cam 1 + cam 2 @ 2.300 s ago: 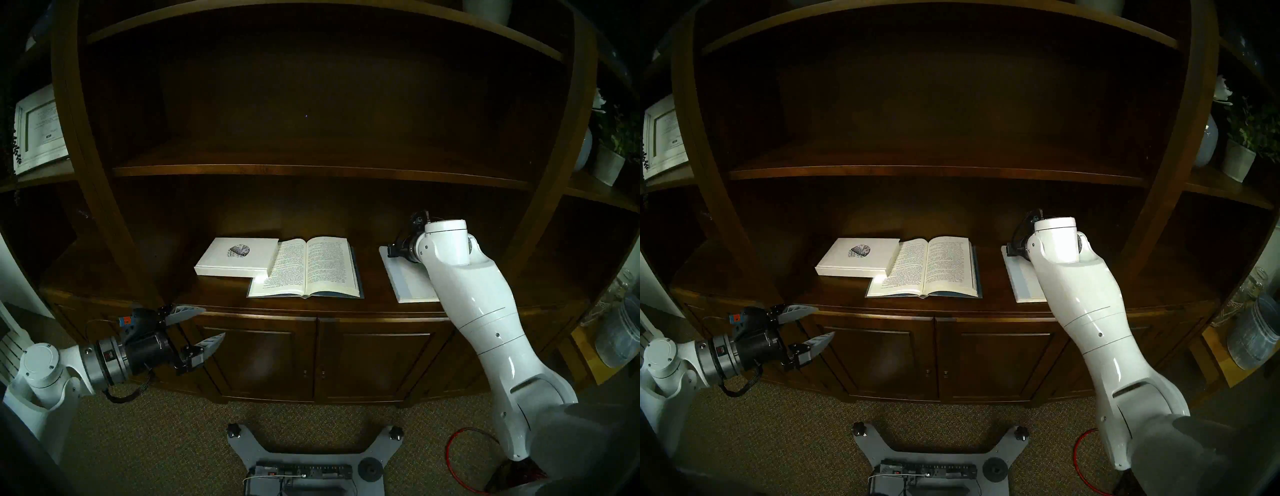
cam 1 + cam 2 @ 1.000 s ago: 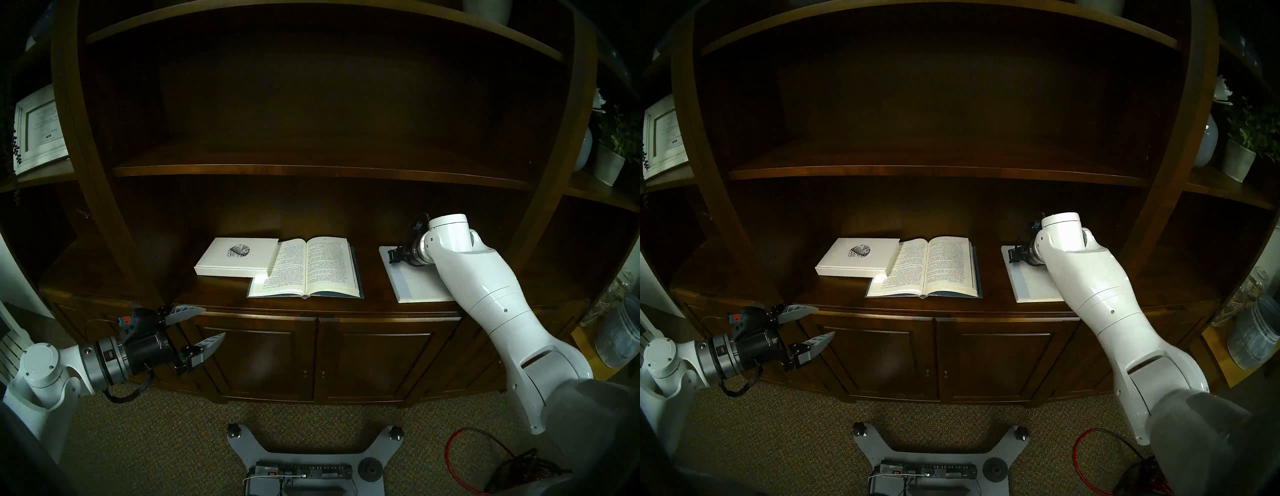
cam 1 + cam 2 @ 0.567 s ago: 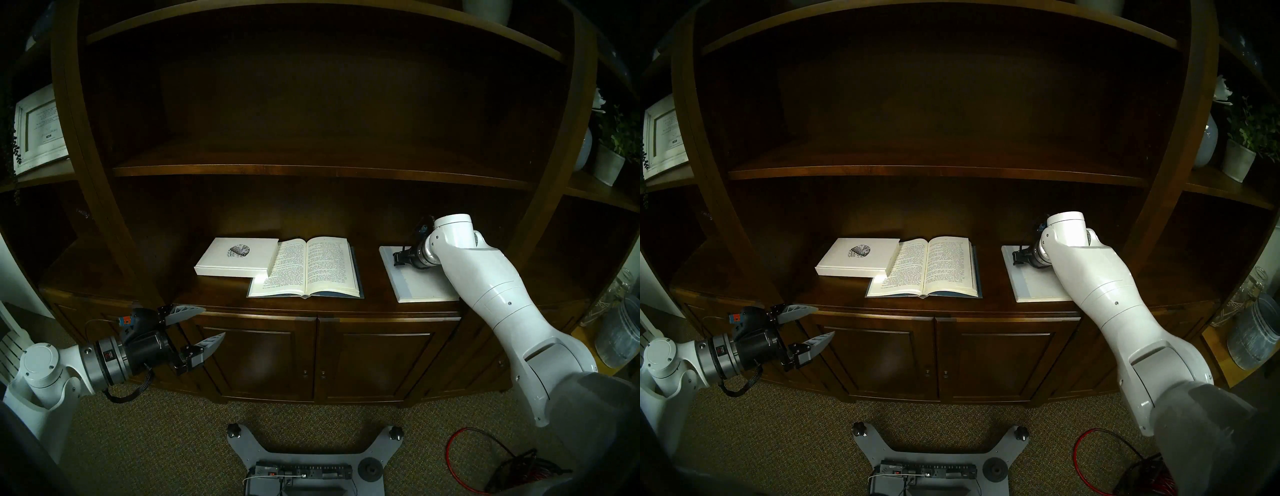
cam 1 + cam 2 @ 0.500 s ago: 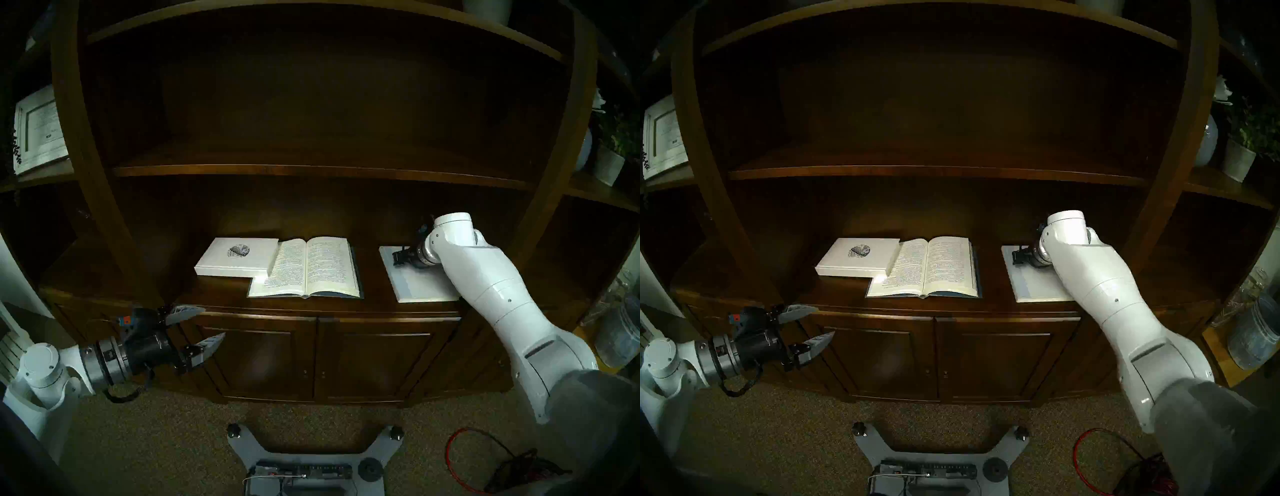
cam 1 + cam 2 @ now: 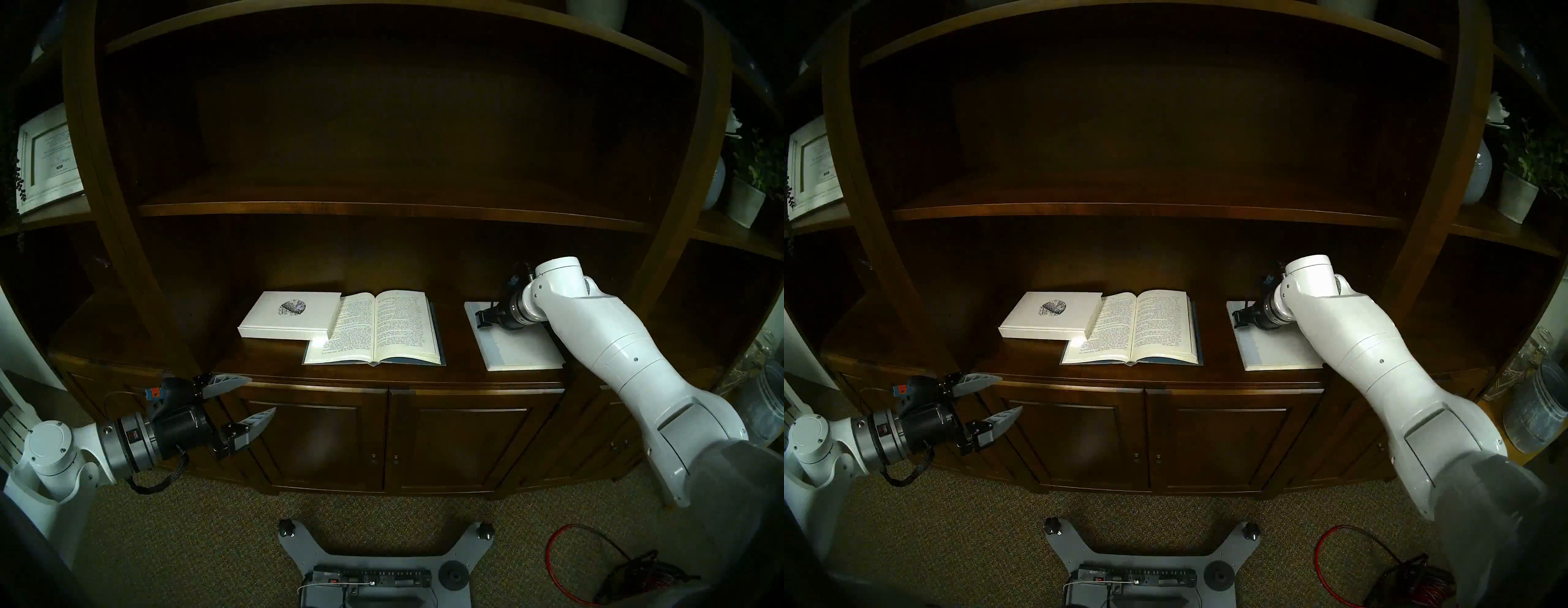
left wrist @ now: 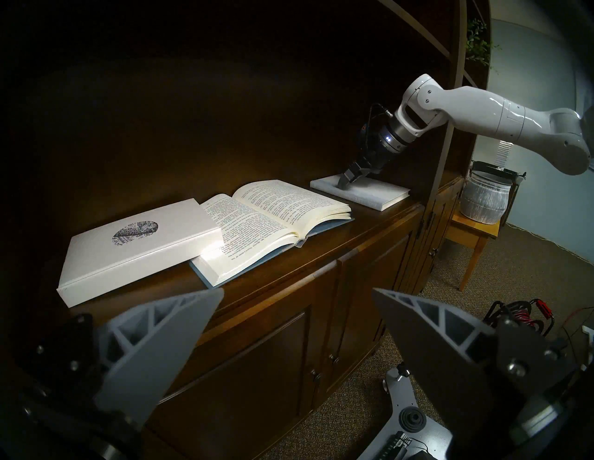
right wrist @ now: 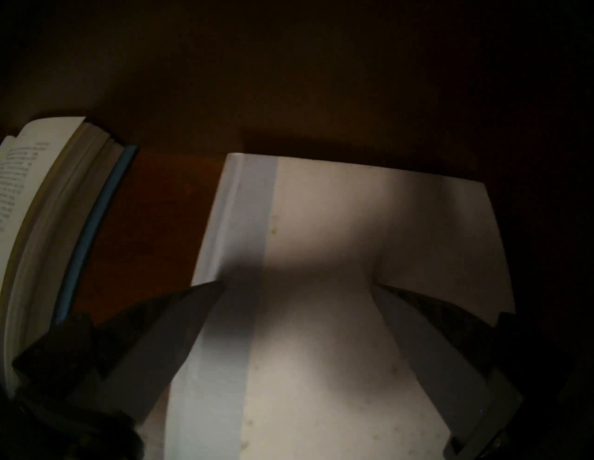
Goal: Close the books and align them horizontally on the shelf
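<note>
Three books lie on the dark wooden shelf [image 5: 263, 361]. On the left is a closed white book with a speckled oval [image 5: 290, 314], its right edge resting on the left page of the open blue book [image 5: 373, 329]. At the right lies a closed plain white book [image 5: 515, 344] with a pale blue-grey strip [image 7: 244, 225]. My right gripper [image 5: 481, 322] [image 7: 298, 284] is open over that book's far left part, tips down at the cover. My left gripper [image 5: 254, 397] [image 6: 298, 290] is open and empty, below the shelf's front edge at the left.
A thinner shelf board [image 5: 382, 210] runs above the books. Panelled cabinet doors [image 5: 382, 441] are below the shelf. A framed picture [image 5: 46, 157] stands at the upper left and a potted plant [image 5: 746, 191] at the right. A glass jar [image 5: 759, 412] and a red cable [image 5: 568, 564] are at the lower right.
My right elbow has swung out to the right and the wrist has turned, with the gripper staying over the plain white book. The books and the left arm have not moved.
</note>
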{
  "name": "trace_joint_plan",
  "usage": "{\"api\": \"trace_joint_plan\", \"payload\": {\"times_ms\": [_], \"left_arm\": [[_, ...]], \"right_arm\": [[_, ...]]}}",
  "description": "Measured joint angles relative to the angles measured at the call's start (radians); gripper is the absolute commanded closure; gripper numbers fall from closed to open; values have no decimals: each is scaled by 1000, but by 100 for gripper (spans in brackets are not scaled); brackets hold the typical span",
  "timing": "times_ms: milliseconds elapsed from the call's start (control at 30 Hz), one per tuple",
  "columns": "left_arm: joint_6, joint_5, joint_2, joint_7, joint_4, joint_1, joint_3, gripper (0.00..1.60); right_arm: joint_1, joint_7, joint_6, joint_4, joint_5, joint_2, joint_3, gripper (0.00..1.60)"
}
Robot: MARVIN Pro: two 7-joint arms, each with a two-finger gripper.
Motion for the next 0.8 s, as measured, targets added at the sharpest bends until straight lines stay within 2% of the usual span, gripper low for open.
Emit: {"api": "trace_joint_plan", "payload": {"times_ms": [233,800], "left_arm": [[0,0,0,0,0,0,0,0],[0,0,-1,0,0,0,0,0]], "right_arm": [[-14,17,-2,-94,79,67,-73,0],[38,-12,-4,-184,300,179,-214,0]]}}
